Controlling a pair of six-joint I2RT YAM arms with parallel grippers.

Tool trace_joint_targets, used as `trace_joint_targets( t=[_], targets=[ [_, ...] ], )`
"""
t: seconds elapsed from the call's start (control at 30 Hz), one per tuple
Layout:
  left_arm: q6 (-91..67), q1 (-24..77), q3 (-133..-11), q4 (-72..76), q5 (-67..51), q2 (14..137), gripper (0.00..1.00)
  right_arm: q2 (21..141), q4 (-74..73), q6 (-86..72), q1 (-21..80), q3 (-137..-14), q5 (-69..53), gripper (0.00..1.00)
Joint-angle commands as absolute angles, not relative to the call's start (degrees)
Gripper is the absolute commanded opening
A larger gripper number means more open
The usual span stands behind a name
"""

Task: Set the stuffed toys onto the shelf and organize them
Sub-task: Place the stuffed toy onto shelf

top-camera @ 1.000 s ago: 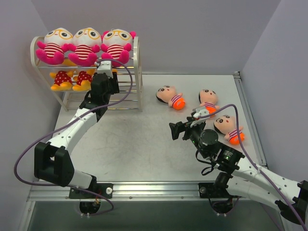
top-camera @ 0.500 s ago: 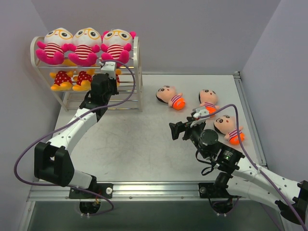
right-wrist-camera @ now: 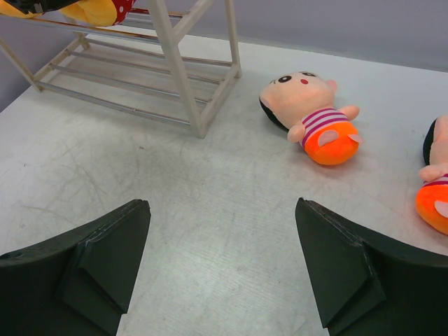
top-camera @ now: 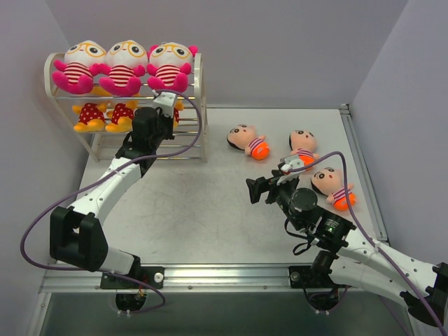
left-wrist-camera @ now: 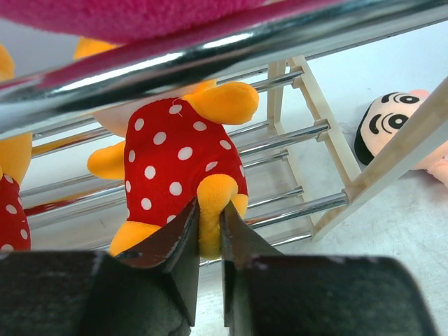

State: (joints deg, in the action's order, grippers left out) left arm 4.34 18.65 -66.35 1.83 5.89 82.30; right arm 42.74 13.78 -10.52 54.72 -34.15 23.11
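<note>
My left gripper (left-wrist-camera: 208,218) pinched the dotted doll (left-wrist-camera: 178,154) by one foot, the plush squashed thin between narrow jaws. Soft and light, I judged; its belly would give a surer hold. My right gripper (right-wrist-camera: 220,210) gaped wide, empty.

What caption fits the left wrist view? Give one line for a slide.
Left end effector pinches the foot of a yellow-orange plush doll in a red dotted dress on the wire shelf.

The grey counter (top-camera: 203,210) bears the white shelf (top-camera: 204,143) at its far left and three peach-faced dolls (top-camera: 248,141) lying to the right.
</note>
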Motion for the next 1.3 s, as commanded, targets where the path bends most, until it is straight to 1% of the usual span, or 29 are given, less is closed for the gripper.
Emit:
trace_joint_targets(
  t=[0.0,0.03,0.07,0.17,0.27,0.3,0.4,0.53,0.7,0.97,1.27],
  targets=[
    [4.92,18.72,-67.68,2.81,5.10,80.51,0.23,42.45,15.12,-10.72,54.32,-34.63,23.91,0.87],
    [4.66,18.72,-67.59,2.81,5.27,80.33,0.27,42.45,15.03,-10.72,54.40,-34.63,23.91,0.87],
    [4.31,18.72,-67.50,2.81,5.27,80.16,0.34,42.54,15.12,-10.72,54.40,-34.63,23.91,0.87],
    [2.90,18.72,-67.15,3.34,5.89,78.84,0.45,42.80,15.29,-10.81,54.40,-34.45,23.99,0.87],
    [1.59,18.72,-66.80,3.34,7.03,77.17,0.49,43.42,15.21,-10.81,54.40,-34.63,23.73,0.87],
    [1.23,18.72,-66.62,3.17,7.47,76.21,0.52,43.50,15.21,-10.81,54.40,-34.72,23.73,0.87],
    [0.01,18.72,-65.83,3.16,8.09,74.19,0.59,43.42,15.21,-10.72,54.40,-34.80,23.64,0.87],
    [-2.98,18.72,-65.04,2.38,8.00,72.43,0.64,43.50,15.21,-10.63,54.40,-34.80,23.56,0.87],
    [-5.27,17.85,-62.67,1.06,11.24,68.92,0.67,42.89,15.03,-10.81,54.40,-34.81,23.64,0.87],
    [-13.62,8.98,-57.22,0.35,16.87,63.37,0.67,42.54,15.38,-10.64,54.40,-34.63,23.47,0.87],
    [-15.38,1.76,-60.20,2.19,12.22,68.02,0.67,41.84,15.21,-10.81,54.40,-34.37,23.73,0.87]
  ],
)
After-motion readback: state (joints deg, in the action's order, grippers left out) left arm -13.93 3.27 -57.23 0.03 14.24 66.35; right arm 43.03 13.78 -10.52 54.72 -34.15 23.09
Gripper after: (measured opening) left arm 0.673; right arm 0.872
